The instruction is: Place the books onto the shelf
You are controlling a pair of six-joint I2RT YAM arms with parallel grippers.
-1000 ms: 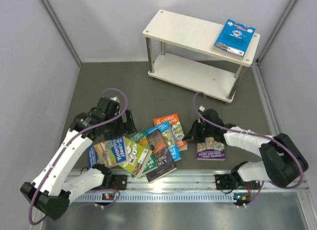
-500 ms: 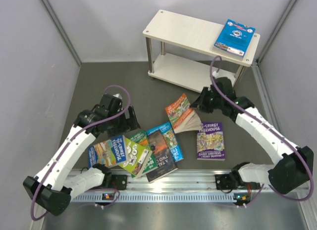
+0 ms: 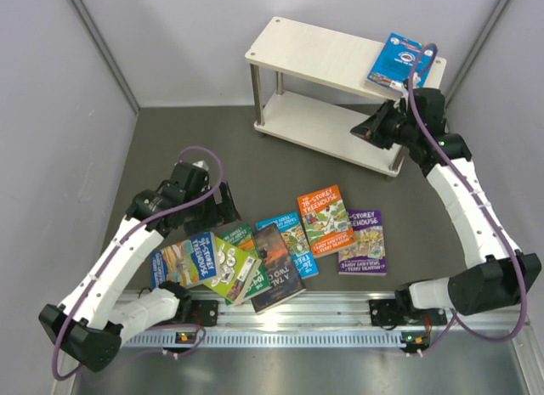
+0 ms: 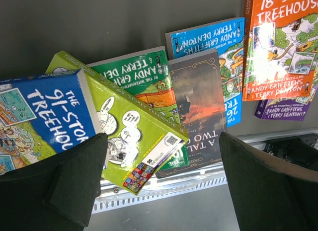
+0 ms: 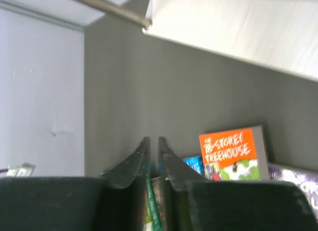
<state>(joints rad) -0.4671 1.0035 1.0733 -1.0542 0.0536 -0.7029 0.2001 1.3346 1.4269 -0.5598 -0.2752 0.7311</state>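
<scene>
Seven books lie flat along the near side of the dark bench. One more, a blue book, rests on the right end of the top board of the shelf at the far side. The left fingers are spread wide and hang above the left part of the pile, holding nothing. In the wrist view, a lime-green book sits between them, lying askew over a green book. A "91-storey" book is on its left and a dark-covered book on its right. Further right lie a cyan book, an orange book and a purple book, overlapping one another. The right fingers are pressed together with nothing between them. They are raised near the shelf's right end, lower in the view than the blue book and well apart from the books on the bench.
</scene>
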